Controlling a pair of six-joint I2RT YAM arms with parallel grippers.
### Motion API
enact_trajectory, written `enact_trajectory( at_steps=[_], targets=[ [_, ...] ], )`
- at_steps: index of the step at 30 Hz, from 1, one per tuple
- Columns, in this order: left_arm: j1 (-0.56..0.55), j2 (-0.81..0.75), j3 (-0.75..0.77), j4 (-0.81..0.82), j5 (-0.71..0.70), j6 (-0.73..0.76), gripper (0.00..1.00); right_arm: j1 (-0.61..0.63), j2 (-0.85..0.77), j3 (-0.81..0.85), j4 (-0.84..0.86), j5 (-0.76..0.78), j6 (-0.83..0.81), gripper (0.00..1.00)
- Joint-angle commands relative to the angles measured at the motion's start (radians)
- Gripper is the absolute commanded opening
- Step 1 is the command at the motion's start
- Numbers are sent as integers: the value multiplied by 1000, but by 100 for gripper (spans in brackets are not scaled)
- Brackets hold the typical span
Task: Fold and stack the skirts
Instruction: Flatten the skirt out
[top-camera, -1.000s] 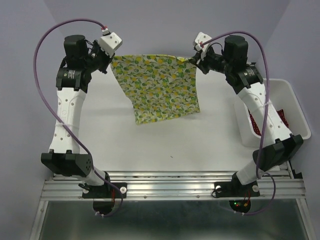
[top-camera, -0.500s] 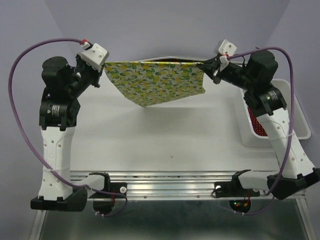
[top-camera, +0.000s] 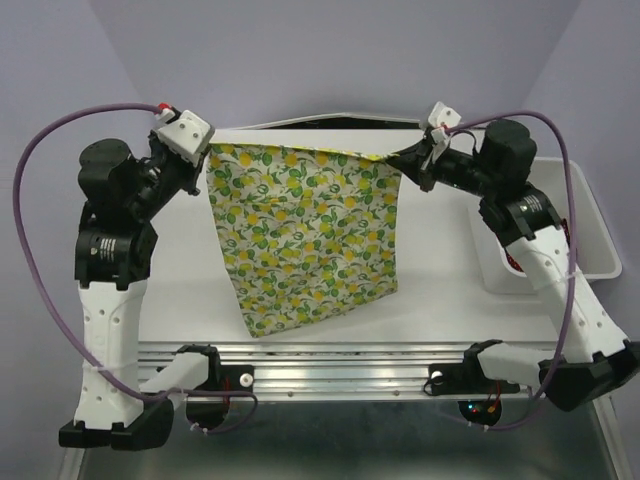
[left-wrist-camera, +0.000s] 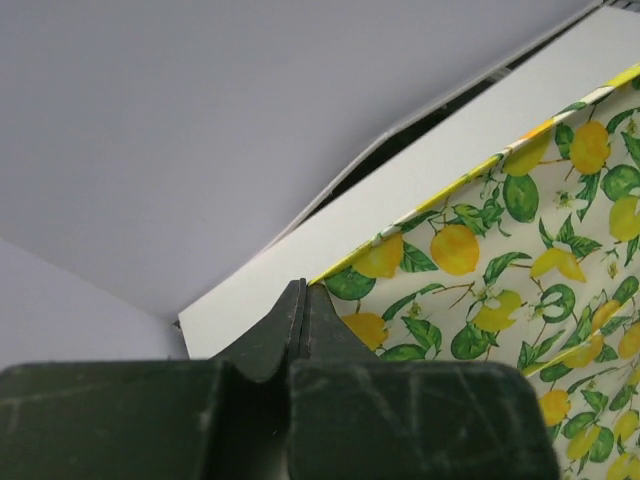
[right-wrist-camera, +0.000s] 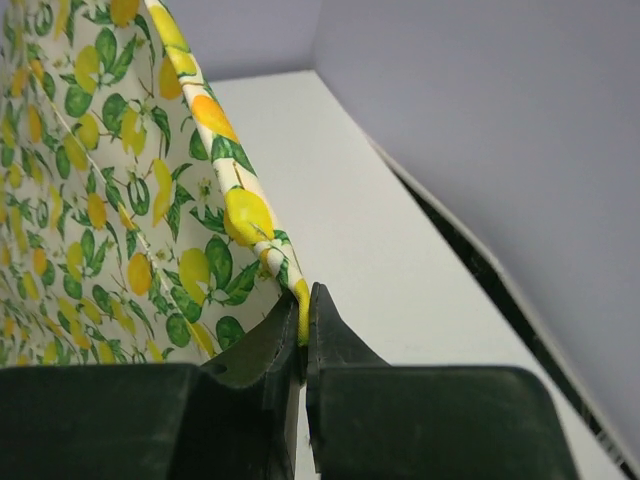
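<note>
Left gripper (top-camera: 206, 158): jaws fully closed, pinching the top-left corner of the lemon-print skirt (top-camera: 310, 235). In the wrist view the cloth edge runs right into the tips. Right gripper (top-camera: 408, 160): jaws also closed, with the yellow hem at the top-right corner caught between the tips. The skirt hangs spread between both grippers, its top edge stretched level over the far side of the table (top-camera: 440, 300) and its lower edge toward the near side. Can't tell if the lower edge touches the table. Red skirt (top-camera: 513, 262): only a sliver shows, inside the white bin (top-camera: 590, 215) at right, behind the right arm.
</note>
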Motion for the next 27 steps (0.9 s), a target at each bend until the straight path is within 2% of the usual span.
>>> enact_trajectory(
  at_steps=[1, 6, 10, 14, 17, 23, 27],
  targets=[
    [12, 77, -96, 95, -94, 8, 0, -16, 91, -118, 83, 122, 3, 1],
    [-32, 269, -191, 214, -160, 40, 0, -26, 319, -137, 173, 191, 38, 1],
    [-32, 436, -233, 317, -195, 46, 0, -50, 503, -88, 239, 219, 78, 1],
    [-31, 690, -123, 400, -205, 37, 0, -99, 697, 21, 262, 207, 127, 1],
    [-29, 825, -21, 409, -166, 25, 0, -139, 827, 119, 260, 126, 163, 1],
    [-31, 978, 117, 377, -134, 20, 0, -164, 970, 244, 259, 70, 183, 1],
    [-32, 987, 123, 379, -120, 20, 0, -187, 1011, 288, 260, 34, 224, 5]
  ],
)
